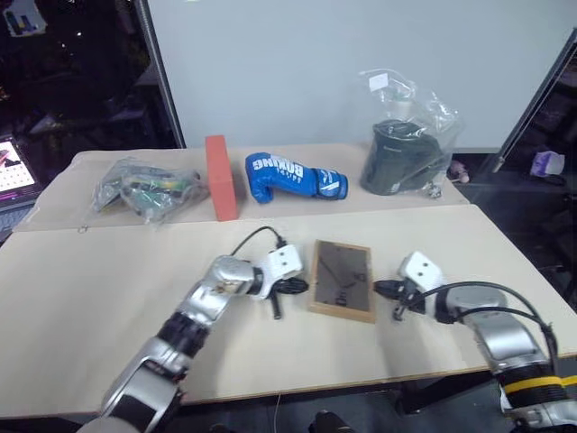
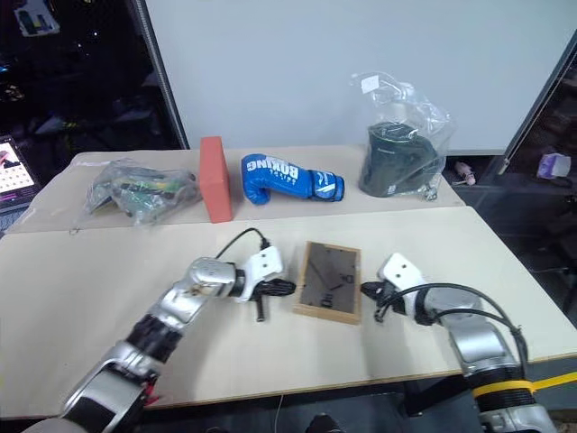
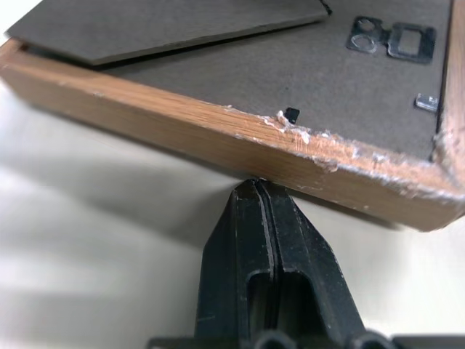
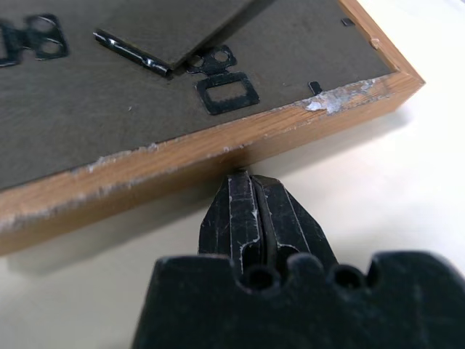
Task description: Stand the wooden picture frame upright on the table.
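The wooden picture frame [image 1: 342, 280] lies flat on the beige table [image 1: 90, 298], dark back and fold-out stand facing up. My left gripper [image 1: 296, 287] is shut, its tip at the frame's left edge. In the left wrist view the closed fingers [image 3: 263, 240] meet the light-wood rim [image 3: 218, 138] low down. On the frame's other side my right gripper [image 1: 382, 290] is shut too, and its closed fingers [image 4: 251, 218] press against the wooden rim [image 4: 218, 153]. Neither gripper holds anything.
Along the back of the table stand a red-orange block [image 1: 220, 177], a blue boxing glove [image 1: 293, 177], a clear bag of small items [image 1: 144, 189] and a dark object in a plastic bag [image 1: 403, 149]. The table's front edge runs just below my arms.
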Tool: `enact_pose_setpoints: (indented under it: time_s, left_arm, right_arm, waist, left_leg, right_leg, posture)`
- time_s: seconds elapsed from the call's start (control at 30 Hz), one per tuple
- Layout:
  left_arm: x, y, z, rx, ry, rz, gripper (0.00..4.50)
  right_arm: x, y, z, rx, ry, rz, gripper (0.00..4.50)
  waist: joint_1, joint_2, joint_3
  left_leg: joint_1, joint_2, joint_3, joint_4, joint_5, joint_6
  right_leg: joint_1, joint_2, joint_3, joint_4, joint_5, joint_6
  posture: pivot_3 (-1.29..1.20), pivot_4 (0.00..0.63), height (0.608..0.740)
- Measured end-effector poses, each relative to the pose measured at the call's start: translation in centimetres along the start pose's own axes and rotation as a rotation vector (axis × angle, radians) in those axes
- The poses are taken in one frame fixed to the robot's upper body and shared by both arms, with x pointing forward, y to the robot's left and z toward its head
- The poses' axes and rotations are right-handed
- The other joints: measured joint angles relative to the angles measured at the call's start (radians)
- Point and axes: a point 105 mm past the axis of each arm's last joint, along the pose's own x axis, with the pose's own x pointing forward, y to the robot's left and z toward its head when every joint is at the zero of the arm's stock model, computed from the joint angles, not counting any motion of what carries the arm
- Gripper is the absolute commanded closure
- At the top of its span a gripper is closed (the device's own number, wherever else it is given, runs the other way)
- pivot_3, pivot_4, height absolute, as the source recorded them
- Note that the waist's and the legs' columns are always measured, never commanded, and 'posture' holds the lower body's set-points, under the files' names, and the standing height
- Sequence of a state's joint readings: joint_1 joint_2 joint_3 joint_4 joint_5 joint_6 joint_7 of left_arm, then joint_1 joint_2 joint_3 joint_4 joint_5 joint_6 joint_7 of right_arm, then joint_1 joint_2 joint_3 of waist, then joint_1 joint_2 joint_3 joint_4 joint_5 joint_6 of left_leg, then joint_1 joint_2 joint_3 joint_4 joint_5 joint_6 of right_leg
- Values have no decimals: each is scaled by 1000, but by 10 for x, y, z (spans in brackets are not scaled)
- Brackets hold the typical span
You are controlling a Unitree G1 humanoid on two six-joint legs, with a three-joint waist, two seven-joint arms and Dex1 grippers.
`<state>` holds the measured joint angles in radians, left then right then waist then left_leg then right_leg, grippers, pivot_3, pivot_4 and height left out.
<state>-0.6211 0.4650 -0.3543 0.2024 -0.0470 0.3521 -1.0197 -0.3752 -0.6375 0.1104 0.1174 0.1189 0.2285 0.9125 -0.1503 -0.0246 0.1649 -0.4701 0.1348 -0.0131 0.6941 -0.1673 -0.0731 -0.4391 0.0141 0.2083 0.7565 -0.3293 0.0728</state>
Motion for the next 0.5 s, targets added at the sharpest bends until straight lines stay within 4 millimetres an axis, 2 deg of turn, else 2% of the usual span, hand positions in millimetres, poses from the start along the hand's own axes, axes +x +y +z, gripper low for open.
enact_pose_setpoints:
  time_s: [0.2, 0.4, 0.5]
  left_arm:
    - [-45, -14, -30, -55, 68, 26, 4490]
    - [-61, -32, -37, -104, 93, 20, 4490]
    - [-63, -35, -38, -132, 84, 21, 4490]
  right_arm:
    - [32, 31, 22, -28, -61, 132, 4500]
    - [57, 59, 40, -40, -119, 241, 4500]
    - [61, 63, 44, -66, -122, 267, 4500]
  waist:
    - [-18, 0, -1]
    - [-20, -1, -2]
    - [-16, 0, -2]
  left_leg:
    - [4, 1, -4, -1, 0, 0]
    - [9, 1, -6, -1, -2, -1]
    - [9, 1, -7, -1, -3, -2]
  right_leg:
    - [3, 2, -3, 3, -3, -4]
    - [3, 3, -5, 14, -11, -7]
    - [4, 3, -6, 14, -12, -7]
  posture:
    - [0, 150, 660]
    - [0, 150, 660]
    - [0, 150, 660]
